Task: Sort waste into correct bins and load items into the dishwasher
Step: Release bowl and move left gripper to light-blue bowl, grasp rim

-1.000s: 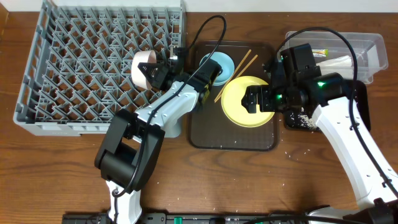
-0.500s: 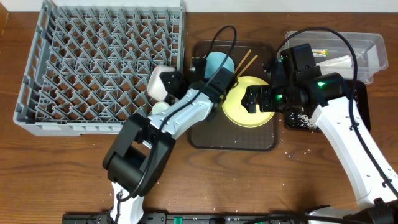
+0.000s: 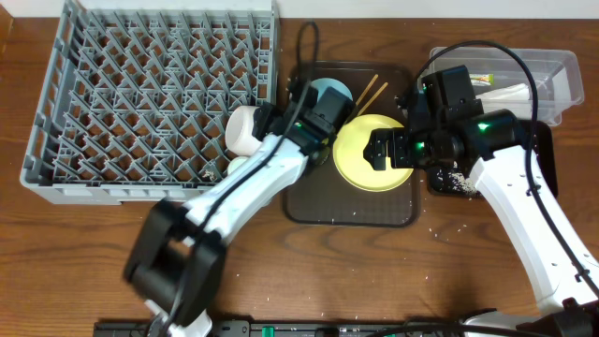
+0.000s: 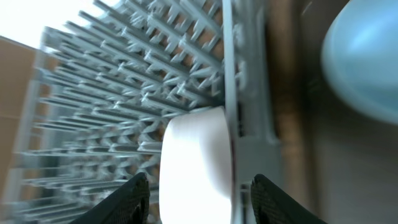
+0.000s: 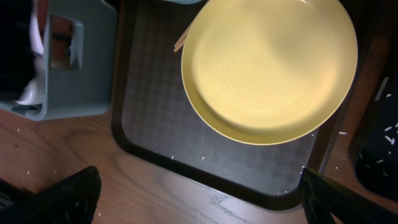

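- Left gripper (image 4: 200, 186): jaws parted, nothing gripped. In the wrist view a gap shows between each finger (image 4: 135, 198) and the white bowl (image 4: 196, 158).
- White bowl: on its edge inside the grey dish rack (image 3: 56, 94), against the rack's 3 o'clock wall and toward the 6 o'clock end of that wall. My left fingers flank it without touching.
- Left wrist view is blurred, so I cannot tell which pegs carry the bowl.
- Right gripper (image 5: 199, 186): jaws spread wide, empty, hanging above the yellow plate (image 3: 374, 154).
- Yellow plate: flat on the brown serving tray (image 3: 346, 211), in its 3 o'clock half.
- Light blue bowl (image 3: 329, 94): at the serving tray's 12 o'clock end, partly under my left arm.
- Chopsticks (image 3: 368, 92): slanted, at 12 o'clock of the plate and just beside the blue bowl at its 3 o'clock.
- Clear tub (image 3: 571, 65): at 3 o'clock of the serving tray, holding the snack wrapper (image 3: 482, 78) and the paper napkin (image 3: 510, 94).
- Black tray (image 3: 546, 154): at 6 o'clock of the tub, mostly beneath my right arm. Rice scraps (image 3: 456, 183) lie in its 9 o'clock end.
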Motion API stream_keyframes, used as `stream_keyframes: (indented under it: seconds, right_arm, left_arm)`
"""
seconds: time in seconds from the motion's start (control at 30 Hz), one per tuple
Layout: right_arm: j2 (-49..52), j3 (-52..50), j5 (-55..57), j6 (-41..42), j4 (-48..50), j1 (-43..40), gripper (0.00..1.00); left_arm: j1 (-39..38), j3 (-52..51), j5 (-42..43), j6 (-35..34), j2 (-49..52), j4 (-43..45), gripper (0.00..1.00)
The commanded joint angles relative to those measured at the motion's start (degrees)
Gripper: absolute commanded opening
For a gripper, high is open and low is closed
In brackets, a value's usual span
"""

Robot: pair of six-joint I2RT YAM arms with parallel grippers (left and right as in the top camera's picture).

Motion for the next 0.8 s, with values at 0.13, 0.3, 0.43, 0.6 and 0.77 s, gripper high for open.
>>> stream_keyframes:
  seconds: [0.13, 0.3, 0.43, 0.6, 0.77]
  right_arm:
    - [0.0, -0.07, 0.35, 0.52, 0.09, -0.37, 0.99]
    - [0.0, -0.07, 0.35, 0.52, 0.09, -0.37, 0.99]
    - [0.0, -0.07, 0.33, 0.52, 0.09, -0.37, 0.99]
    - [0.0, -0.07, 0.35, 0.52, 0.09, -0.37, 0.99]
    - [0.0, -0.07, 0.33, 0.52, 0.09, -0.37, 0.99]
  left_arm:
    - [2.08, 2.12, 21.73, -20.31, -10.93, 3.17, 0.42]
    - [2.05, 2.12, 22.49, -25.99, -9.03, 14.45, 0.47]
    - [3.13, 3.58, 28.04, -25.62, -6.25, 18.01, 0.49]
    - [8.44, 13.73, 37.99, -25.62, 0.96, 7.19, 0.54]
    - [10.93, 27.39, 43.45, -25.59, 10.8, -4.87, 0.56]
